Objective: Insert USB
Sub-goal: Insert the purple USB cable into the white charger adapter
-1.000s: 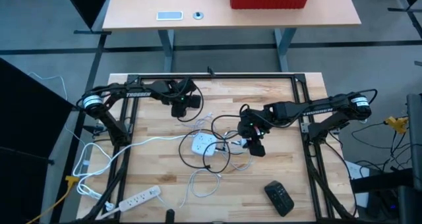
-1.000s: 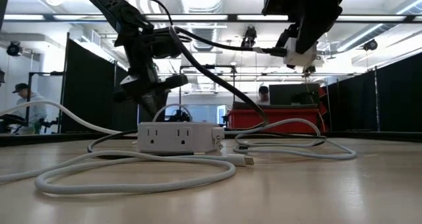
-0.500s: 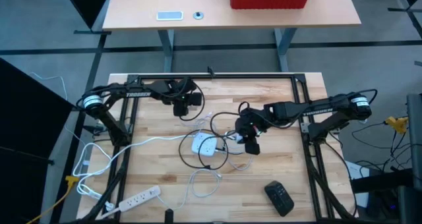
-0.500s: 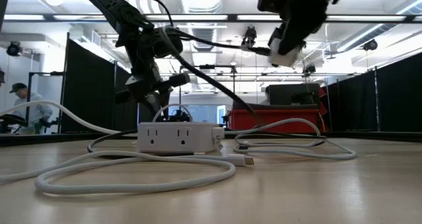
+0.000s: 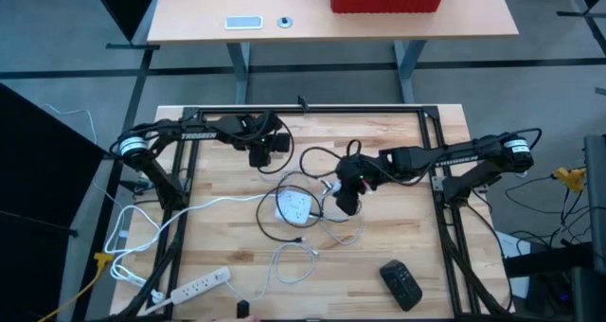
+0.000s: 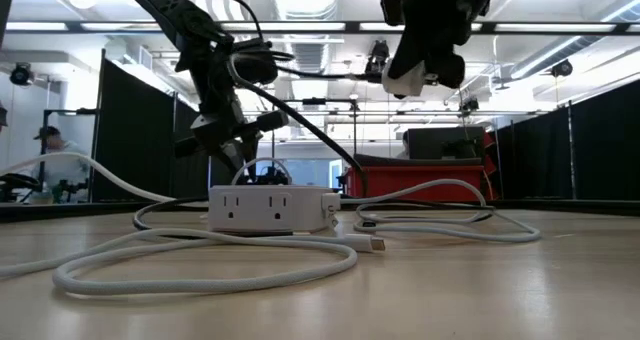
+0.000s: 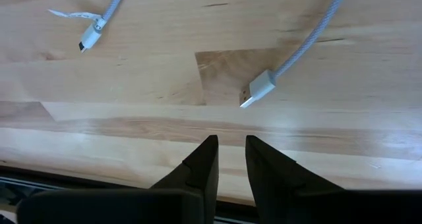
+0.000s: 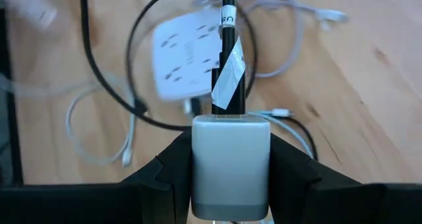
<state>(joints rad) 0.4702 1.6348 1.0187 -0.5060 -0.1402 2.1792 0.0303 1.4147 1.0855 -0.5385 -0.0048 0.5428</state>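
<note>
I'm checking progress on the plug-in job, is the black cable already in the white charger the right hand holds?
In. The black cable runs straight into the white charger, gripped in the right hand.

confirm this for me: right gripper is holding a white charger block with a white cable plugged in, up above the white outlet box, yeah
Not quite: the cable plugged into the white charger block is black, with white tape on it, as the right wrist view shows. The right gripper does hold it above the white outlet box.

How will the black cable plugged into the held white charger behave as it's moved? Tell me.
Probably floppy: the black cable runs from the white charger, which the right gripper clamps, into slack loops. It may snag the white cables near the power strip. The left gripper waits apart.
</note>
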